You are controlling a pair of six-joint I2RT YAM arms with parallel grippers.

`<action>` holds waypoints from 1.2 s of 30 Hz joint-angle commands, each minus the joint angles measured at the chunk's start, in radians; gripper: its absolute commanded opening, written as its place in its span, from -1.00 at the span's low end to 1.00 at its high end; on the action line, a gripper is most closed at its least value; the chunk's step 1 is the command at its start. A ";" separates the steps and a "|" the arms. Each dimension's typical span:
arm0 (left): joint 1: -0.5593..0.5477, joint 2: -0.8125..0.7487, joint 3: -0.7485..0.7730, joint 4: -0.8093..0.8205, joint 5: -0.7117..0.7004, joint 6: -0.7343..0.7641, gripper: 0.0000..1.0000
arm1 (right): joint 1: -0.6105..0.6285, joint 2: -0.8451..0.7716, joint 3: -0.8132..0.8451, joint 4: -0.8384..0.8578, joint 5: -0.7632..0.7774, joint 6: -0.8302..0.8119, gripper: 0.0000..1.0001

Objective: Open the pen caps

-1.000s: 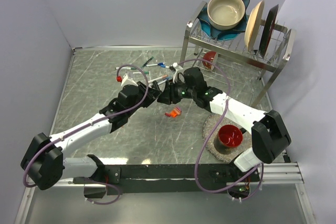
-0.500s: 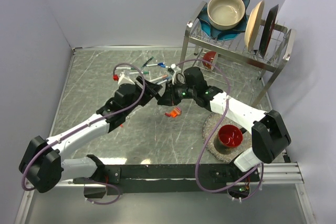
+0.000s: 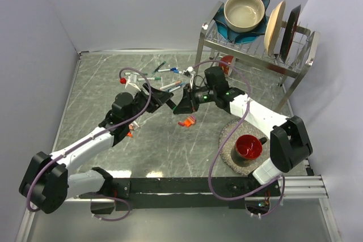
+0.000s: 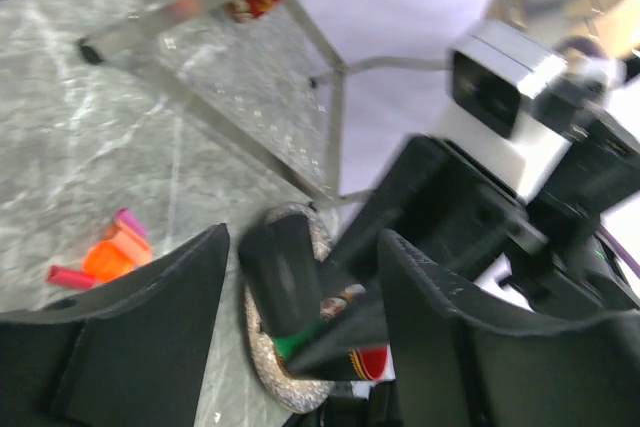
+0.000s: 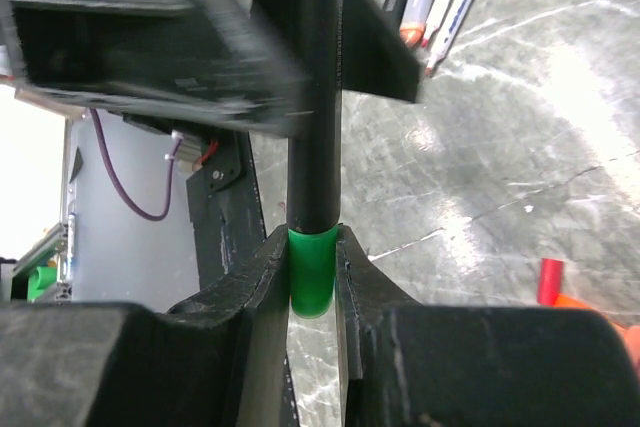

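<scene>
My right gripper (image 5: 311, 244) is shut on a green pen cap (image 5: 310, 282) that sits on the end of a black marker barrel (image 5: 316, 97). The barrel points toward my left gripper (image 4: 300, 247), which is open. The barrel's free end (image 4: 285, 272) lies between its spread fingers with a gap on both sides. In the top view both grippers meet mid-table, left gripper (image 3: 161, 97) and right gripper (image 3: 182, 105). Loose orange and pink pen caps (image 3: 187, 121) lie on the table just below them, and more capped markers (image 3: 164, 72) lie farther back.
A metal dish rack (image 3: 255, 55) with a bowl and plates stands at the back right. A red cup (image 3: 248, 147) sits on a round mat (image 3: 227, 137) at the near right. A small orange piece (image 3: 130, 134) lies under my left arm.
My left gripper has opened off the black barrel and has risen a little. My right gripper has kept its grip on the green cap.
</scene>
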State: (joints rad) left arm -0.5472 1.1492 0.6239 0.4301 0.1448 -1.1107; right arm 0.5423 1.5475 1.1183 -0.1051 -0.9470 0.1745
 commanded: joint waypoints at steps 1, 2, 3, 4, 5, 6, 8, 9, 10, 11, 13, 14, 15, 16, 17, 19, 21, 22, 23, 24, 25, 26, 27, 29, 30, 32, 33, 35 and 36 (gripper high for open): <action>0.013 -0.046 -0.010 0.134 0.104 0.038 0.36 | -0.007 -0.032 0.008 0.033 -0.007 -0.012 -1.00; 0.013 -0.048 -0.007 0.122 0.095 0.035 0.37 | -0.008 -0.033 0.009 0.030 0.008 -0.013 -1.00; 0.013 -0.045 0.002 0.115 0.093 0.034 0.37 | -0.007 -0.036 0.012 0.022 0.036 -0.021 -1.00; 0.013 -0.040 0.008 0.084 0.087 0.026 0.38 | -0.005 -0.038 0.011 0.019 0.051 -0.023 -1.00; 0.013 -0.036 0.016 0.072 0.076 0.017 0.38 | -0.005 -0.038 0.008 0.019 0.056 -0.023 -1.00; 0.013 -0.020 0.023 0.070 0.078 0.012 0.36 | -0.005 -0.036 0.009 0.019 0.051 -0.023 -1.00; 0.012 -0.006 0.025 0.085 0.087 -0.008 0.32 | -0.004 -0.038 0.008 0.024 0.050 -0.018 -1.00; 0.010 0.007 0.026 0.090 0.090 -0.015 0.28 | -0.001 -0.040 0.008 0.024 0.057 -0.020 -1.00; 0.009 0.012 0.027 0.091 0.091 -0.023 0.27 | -0.001 -0.043 0.008 0.019 0.082 -0.023 -1.00; 0.003 0.014 0.027 0.081 0.078 -0.026 0.27 | 0.001 -0.044 0.011 0.015 0.099 -0.032 -1.00; -0.005 0.018 0.042 0.040 0.049 -0.035 0.25 | 0.010 -0.056 0.011 0.002 0.132 -0.046 -1.00; -0.013 0.020 0.051 -0.005 0.033 -0.035 0.25 | 0.013 -0.059 0.011 -0.002 0.163 -0.059 -1.00; -0.017 0.024 0.069 -0.036 0.004 -0.038 0.25 | 0.021 -0.069 0.008 -0.002 0.177 -0.066 -1.00; -0.020 0.027 0.082 -0.062 -0.013 -0.047 0.24 | 0.033 -0.073 0.006 -0.007 0.191 -0.073 -1.00; -0.028 0.033 0.092 -0.082 -0.025 -0.051 0.21 | 0.039 -0.075 0.009 -0.011 0.215 -0.088 -1.00; -0.033 0.043 0.117 -0.126 -0.050 -0.060 0.14 | 0.060 -0.075 0.014 -0.022 0.240 -0.098 -1.00; -0.042 0.047 0.131 -0.157 -0.080 -0.061 0.12 | 0.076 -0.070 0.020 -0.037 0.277 -0.118 -1.00; -0.046 0.047 0.134 -0.165 -0.091 -0.061 0.11 | 0.082 -0.070 0.021 -0.038 0.283 -0.122 -1.00; -0.049 0.046 0.135 -0.169 -0.099 -0.060 0.09 | 0.091 -0.070 0.021 -0.038 0.290 -0.127 -1.00; -0.051 0.044 0.137 -0.175 -0.105 -0.061 0.02 | 0.093 -0.072 0.021 -0.039 0.307 -0.128 -1.00; -0.053 0.044 0.135 -0.183 -0.112 -0.060 -0.02 | 0.096 -0.072 0.023 -0.041 0.316 -0.130 -1.00; -0.053 0.041 0.135 -0.188 -0.116 -0.061 -0.08 | 0.097 -0.072 0.023 -0.041 0.324 -0.133 -1.00; -0.053 0.038 0.129 -0.189 -0.122 -0.061 -0.15 | 0.099 -0.070 0.023 -0.042 0.333 -0.135 -1.00; -0.053 0.032 0.123 -0.191 -0.136 -0.061 -0.24 | 0.099 -0.069 0.025 -0.045 0.338 -0.138 -1.00; -0.054 0.027 0.119 -0.191 -0.140 -0.060 -0.41 | 0.100 -0.069 0.025 -0.047 0.338 -0.139 -1.00; -0.051 0.009 0.119 -0.215 -0.175 -0.055 -0.81 | 0.104 -0.066 0.026 -0.050 0.330 -0.147 -1.00; -0.048 0.001 0.119 -0.224 -0.192 -0.041 -0.98 | 0.105 -0.064 0.028 -0.057 0.327 -0.150 -1.00; -0.002 -0.032 0.103 -0.258 -0.229 -0.044 -0.99 | 0.108 -0.058 0.032 -0.065 0.309 -0.162 -1.00; 0.027 -0.049 0.088 -0.254 -0.225 -0.057 -0.99 | 0.110 -0.055 0.034 -0.077 0.304 -0.167 -1.00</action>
State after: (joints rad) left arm -0.5896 1.1793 0.7124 0.1875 0.0090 -1.1690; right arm 0.6422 1.5139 1.1183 -0.1493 -0.6331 0.0452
